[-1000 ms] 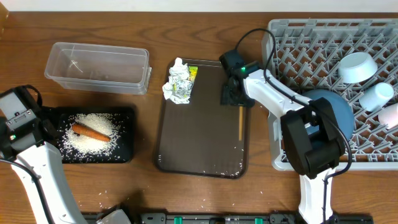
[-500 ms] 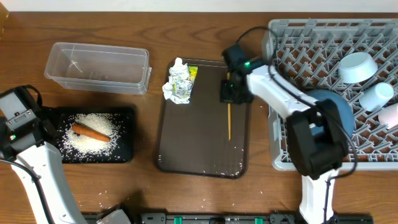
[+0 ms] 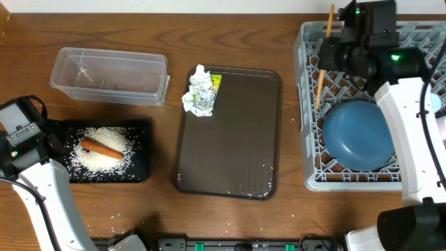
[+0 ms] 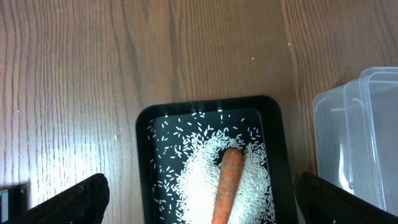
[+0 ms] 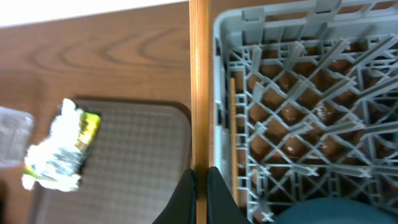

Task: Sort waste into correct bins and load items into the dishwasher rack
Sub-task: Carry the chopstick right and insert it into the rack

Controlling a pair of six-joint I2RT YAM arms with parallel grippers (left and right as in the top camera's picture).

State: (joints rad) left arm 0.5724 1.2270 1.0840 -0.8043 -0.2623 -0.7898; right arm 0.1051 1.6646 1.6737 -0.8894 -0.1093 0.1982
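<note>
My right gripper (image 3: 329,50) (image 5: 199,180) is shut on a thin wooden chopstick (image 3: 320,89) (image 5: 199,87) and holds it over the left edge of the grey dishwasher rack (image 3: 310,150) (image 5: 292,93). A second chopstick (image 5: 233,130) lies inside the rack by that edge. The blue plate (image 3: 359,134) sits in the rack; my arm hides the bowl and cups. My left gripper (image 3: 50,143) (image 4: 199,208) is open above the black tray (image 3: 143,150) (image 4: 144,155), which holds the rice (image 3: 115,159) (image 4: 199,174) and the carrot (image 3: 101,147) (image 4: 227,183). The crumpled foil with its yellow-green wrapper (image 3: 201,92) (image 5: 59,152) lies on the brown tray.
The clear plastic box (image 3: 108,75) (image 4: 364,137) stands behind the black tray. The brown serving tray (image 3: 230,139) (image 5: 137,162) lies mid-table, with a few rice grains near its front edge. Loose grains lie on the table near the front left.
My right gripper lifted the chopstick off the brown tray and carried it right and back over the rack's left edge. The right arm now covers the bowl and cups. The left arm is still.
</note>
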